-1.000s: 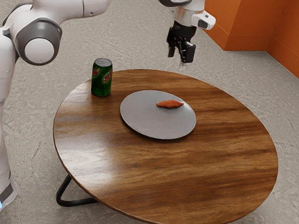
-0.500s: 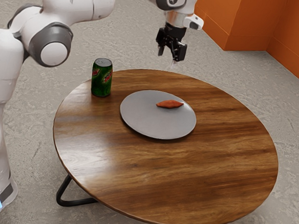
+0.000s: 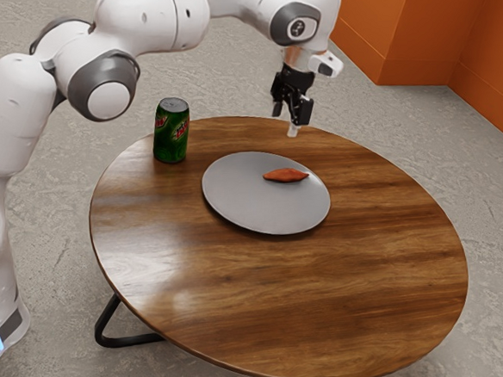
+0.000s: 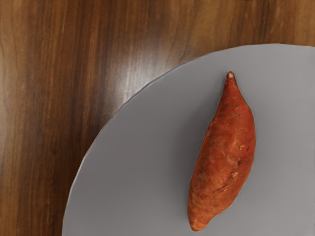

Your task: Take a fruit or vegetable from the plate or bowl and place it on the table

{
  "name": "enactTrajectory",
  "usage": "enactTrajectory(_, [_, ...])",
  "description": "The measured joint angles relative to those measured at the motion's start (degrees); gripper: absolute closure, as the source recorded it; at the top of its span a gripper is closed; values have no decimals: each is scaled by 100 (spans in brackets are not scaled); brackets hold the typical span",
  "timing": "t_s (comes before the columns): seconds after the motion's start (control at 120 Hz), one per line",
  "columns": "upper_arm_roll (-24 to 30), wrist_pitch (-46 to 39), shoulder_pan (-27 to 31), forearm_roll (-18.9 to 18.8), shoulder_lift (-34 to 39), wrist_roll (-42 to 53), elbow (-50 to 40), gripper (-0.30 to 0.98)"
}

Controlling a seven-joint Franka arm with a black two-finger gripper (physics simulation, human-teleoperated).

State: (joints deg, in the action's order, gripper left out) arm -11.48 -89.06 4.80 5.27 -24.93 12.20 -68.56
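Note:
High above the plate's far side, my gripper [image 3: 289, 119] hangs in the exterior view with its fingers apart and nothing between them. The orange-red sweet potato [image 3: 285, 176] lies on the round grey plate [image 3: 253, 210], toward the plate's rim on the gripper's side. From the wrist view, the whole sweet potato [image 4: 224, 152] is visible, lying on its side, wide in the middle with tapered ends. Bare plate [image 4: 133, 172] surrounds it, and my hand is not touching either one.
A green soda can [image 3: 171, 130] stands upright on the round wooden table [image 3: 370, 275], beyond the plate toward the exterior view's left. An orange wall [image 3: 421, 21] rises behind the table at the exterior view's right.
My gripper has shifted toward the exterior view's left, then come down lower over the table's far side. The sweet potato, plate and can have stayed where they were.

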Motion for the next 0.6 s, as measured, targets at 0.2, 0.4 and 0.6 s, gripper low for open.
enactTrajectory(0.2, [35,-313,-27,11,-353,768,-2,0])
enactTrajectory(0.4, [129,-597,-32,7,-565,1324,-2,0])
enactTrajectory(0.6, [280,-766,-33,22,-608,1720,-268,0])
